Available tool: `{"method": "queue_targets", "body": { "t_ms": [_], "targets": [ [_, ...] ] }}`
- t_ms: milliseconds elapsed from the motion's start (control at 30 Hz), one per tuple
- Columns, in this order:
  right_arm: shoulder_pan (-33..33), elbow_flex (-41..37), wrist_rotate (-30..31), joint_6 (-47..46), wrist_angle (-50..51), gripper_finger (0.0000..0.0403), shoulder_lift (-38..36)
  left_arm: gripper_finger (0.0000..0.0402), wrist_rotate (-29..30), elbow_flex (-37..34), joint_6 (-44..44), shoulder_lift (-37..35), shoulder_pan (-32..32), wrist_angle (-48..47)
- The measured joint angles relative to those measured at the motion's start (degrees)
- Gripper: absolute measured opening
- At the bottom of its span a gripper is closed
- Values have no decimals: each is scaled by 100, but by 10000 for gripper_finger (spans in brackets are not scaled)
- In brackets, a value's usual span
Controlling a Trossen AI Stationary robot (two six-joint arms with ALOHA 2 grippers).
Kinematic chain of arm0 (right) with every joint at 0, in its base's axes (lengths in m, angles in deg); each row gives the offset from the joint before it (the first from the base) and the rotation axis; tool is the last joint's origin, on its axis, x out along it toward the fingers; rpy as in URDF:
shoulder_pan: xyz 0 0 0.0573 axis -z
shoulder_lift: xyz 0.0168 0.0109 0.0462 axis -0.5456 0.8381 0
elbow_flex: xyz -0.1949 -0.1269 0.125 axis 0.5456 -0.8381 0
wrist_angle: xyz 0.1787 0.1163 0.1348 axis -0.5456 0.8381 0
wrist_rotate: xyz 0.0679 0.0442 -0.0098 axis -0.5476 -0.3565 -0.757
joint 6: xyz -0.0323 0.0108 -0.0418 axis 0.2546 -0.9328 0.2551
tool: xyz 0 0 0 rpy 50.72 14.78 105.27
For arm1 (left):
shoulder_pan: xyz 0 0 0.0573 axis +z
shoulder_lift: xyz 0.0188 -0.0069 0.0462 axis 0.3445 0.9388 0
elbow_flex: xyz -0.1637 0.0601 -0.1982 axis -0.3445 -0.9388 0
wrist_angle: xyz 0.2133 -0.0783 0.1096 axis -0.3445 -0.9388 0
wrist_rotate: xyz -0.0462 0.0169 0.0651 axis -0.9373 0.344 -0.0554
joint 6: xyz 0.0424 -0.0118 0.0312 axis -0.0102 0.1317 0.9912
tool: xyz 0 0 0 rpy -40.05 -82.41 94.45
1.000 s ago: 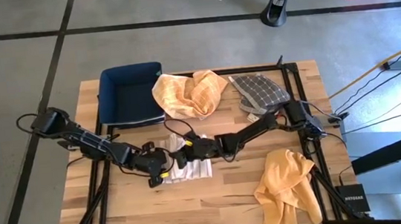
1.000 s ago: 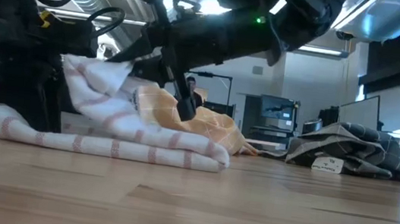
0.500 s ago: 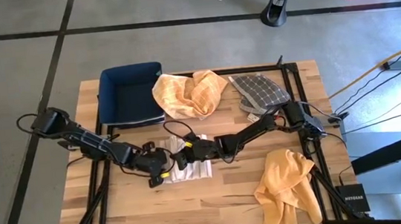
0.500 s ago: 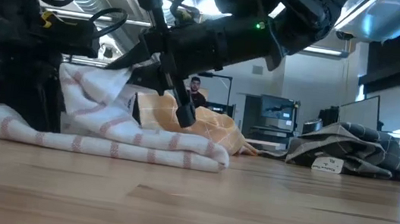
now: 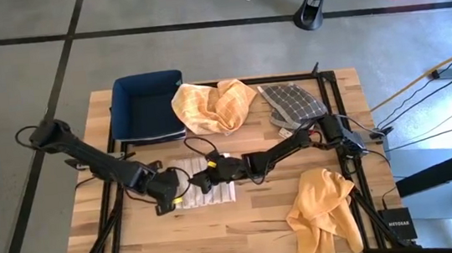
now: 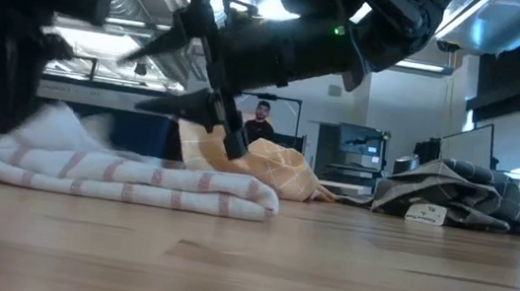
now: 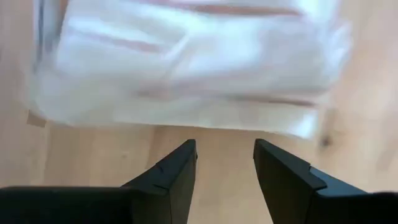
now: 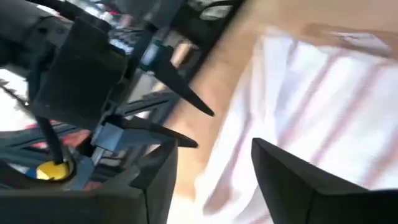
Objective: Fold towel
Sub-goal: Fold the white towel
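The folded towel lies flat at the middle of the table, between the left gripper and right gripper. A bin sits at the far left, two cloths right of it, another cloth near right.

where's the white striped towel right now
In the high view the striped towel lies folded flat at the table's middle, between the left gripper and right gripper, just in front of the blue bin.

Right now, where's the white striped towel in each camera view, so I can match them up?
High view: white striped towel at table centre, between both grippers.
Low view: folded flat at left.
Left wrist view: fills the top.
Right wrist view: at right.
Shared landmark: the left gripper, beside it.
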Motion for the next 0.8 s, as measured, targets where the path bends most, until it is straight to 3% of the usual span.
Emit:
{"method": "queue_targets", "body": {
  "t_ms": [167, 300, 367, 533, 600, 667, 800],
  "targets": [
    [6, 2, -527, 331, -307, 218, -20, 155, 302, 267, -271, -568, -342, 83],
    [37, 0, -927, 885, 7, 215, -197, 155, 1647, 142, 52, -797, -606, 875],
    [39, 2, -1048, 1310, 550, 214, -347, 155, 1911, -63, 216, -734, -640, 1283],
    [-176, 1, -1136, 3206, 2031, 214, -575, 155, 1607, -686, 392, -333, -459, 2382],
    [-328, 2, -859, 3760, 2527, 214, -539, 155, 1427, -849, 391, -116, -357, 2426],
    [-453, 2, -508, 4102, 2730, 214, -393, 155, 1404, -996, 305, 77, -284, 2432],
    [-508, -9, -442, 4392, 2866, 214, -144, 155, 976, -1151, -53, 439, -139, 2383]
  ]
}}
